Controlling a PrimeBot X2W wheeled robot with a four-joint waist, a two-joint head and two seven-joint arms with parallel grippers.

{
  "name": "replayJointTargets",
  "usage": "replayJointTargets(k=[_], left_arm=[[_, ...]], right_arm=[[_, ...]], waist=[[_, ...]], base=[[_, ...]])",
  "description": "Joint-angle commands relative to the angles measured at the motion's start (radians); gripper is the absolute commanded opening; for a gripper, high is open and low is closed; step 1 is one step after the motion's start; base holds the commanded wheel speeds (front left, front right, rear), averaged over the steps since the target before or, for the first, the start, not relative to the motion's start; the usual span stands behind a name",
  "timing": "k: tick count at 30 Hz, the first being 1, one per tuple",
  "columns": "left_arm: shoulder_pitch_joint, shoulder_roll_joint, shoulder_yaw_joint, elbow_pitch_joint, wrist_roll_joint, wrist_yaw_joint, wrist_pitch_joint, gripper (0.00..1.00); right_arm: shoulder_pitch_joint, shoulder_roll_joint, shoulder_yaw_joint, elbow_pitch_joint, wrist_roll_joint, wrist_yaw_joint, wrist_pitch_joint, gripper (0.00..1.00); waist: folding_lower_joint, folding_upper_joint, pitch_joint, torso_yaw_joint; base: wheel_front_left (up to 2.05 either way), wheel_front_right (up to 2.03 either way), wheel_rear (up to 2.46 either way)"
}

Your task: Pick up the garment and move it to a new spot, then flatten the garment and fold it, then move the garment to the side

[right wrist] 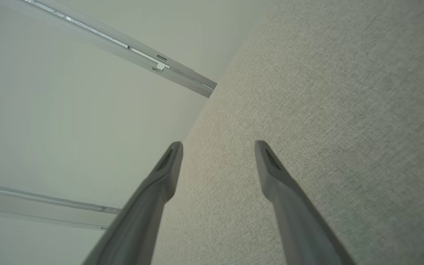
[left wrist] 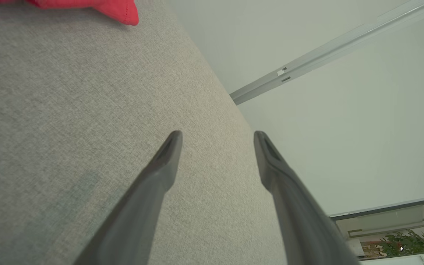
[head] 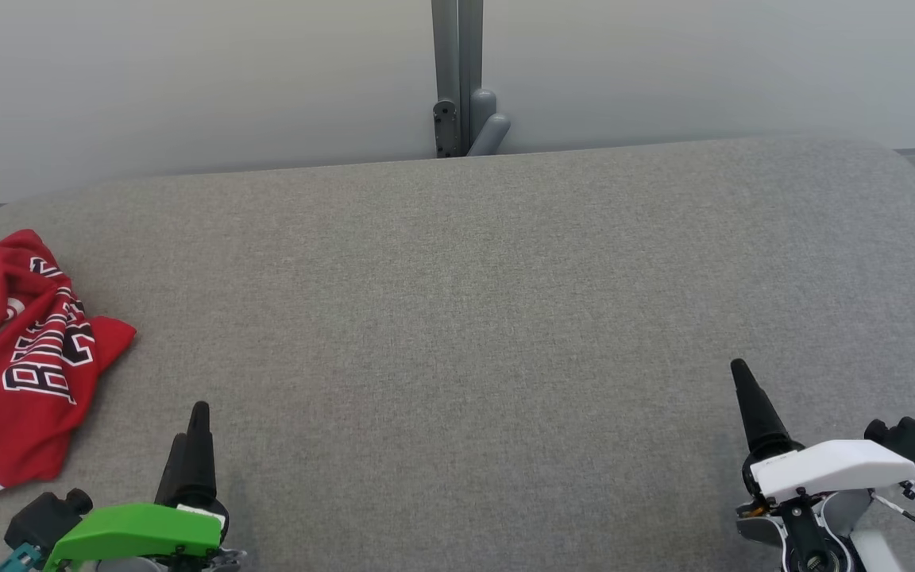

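Head view puts the garment [head: 25,365] crumpled at the cushion's [head: 457,318] left edge; your left gripper [left wrist: 217,134] and right gripper [right wrist: 218,144] stand spread, empty. Pinch one loose layer and it could slide off.

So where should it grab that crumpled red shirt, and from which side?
Probably the red corner of the shirt that pokes out toward the middle of the table. It lies thin and free of the heap, nearest the open left claw, which could come in from that side.
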Motion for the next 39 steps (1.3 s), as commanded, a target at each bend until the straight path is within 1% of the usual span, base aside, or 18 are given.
replayJointTargets(k=[1, 14, 31, 39], left_arm=[[-0.023, 0.011, 0.002, -0.011, 0.04, -0.002, -0.01, 1.0], [-0.026, 0.016, -0.03, 0.01, 0.298, 0.003, -0.055, 1.0], [-0.029, 0.025, -0.074, 0.029, 0.536, 0.008, -0.108, 1.0], [-0.032, 0.023, -0.087, 0.034, 0.618, 0.008, -0.128, 1.0]], right_arm=[[-0.023, -0.007, 0.006, -0.009, -0.034, 0.0, -0.009, 1.0], [-0.035, -0.014, 0.045, 0.014, -0.267, 0.0, -0.057, 1.0], [-0.041, -0.013, 0.08, 0.033, -0.51, 0.0, -0.112, 1.0], [-0.047, -0.012, 0.087, 0.036, -0.6, 0.0, -0.134, 1.0]], waist=[[0.0, 0.0, 0.0, 0.0], [0.0, 0.0, 0.001, -0.001], [0.0, 0.0, -0.003, -0.004], [0.0, 0.0, -0.005, -0.004]], base=[[0.0, 0.0, 0.0], [0.0, 0.0, 0.0], [0.0, 0.0, 0.0], [0.0, 0.0, 0.0]])
